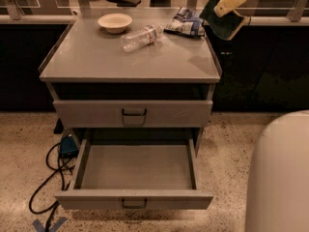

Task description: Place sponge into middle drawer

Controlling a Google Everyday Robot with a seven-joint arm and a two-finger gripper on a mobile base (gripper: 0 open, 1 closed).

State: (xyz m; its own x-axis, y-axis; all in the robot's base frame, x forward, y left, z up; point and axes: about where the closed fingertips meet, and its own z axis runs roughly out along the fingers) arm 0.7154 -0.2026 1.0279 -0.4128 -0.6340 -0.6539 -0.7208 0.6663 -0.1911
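The sponge (223, 25), dark green face showing, hangs tilted in the air at the top right, above and just past the cabinet's back right corner. My gripper (231, 3) is shut on its upper edge, with the pale arm reaching in from the top right. The middle drawer (135, 164) is pulled open at the bottom of the cabinet, and its flat grey floor is bare. Its slim front panel (133, 200) carries a small dark handle. The sponge is well above and behind the drawer.
On the cabinet top (96, 57) stand a pale bowl (115, 21), a clear plastic bottle (141, 36) lying on its side, and a blue-and-white snack bag (186, 22). A closed drawer (133, 112) sits above the open one. Cables (50, 178) lie on the floor at left. My white arm (280, 178) fills the lower right.
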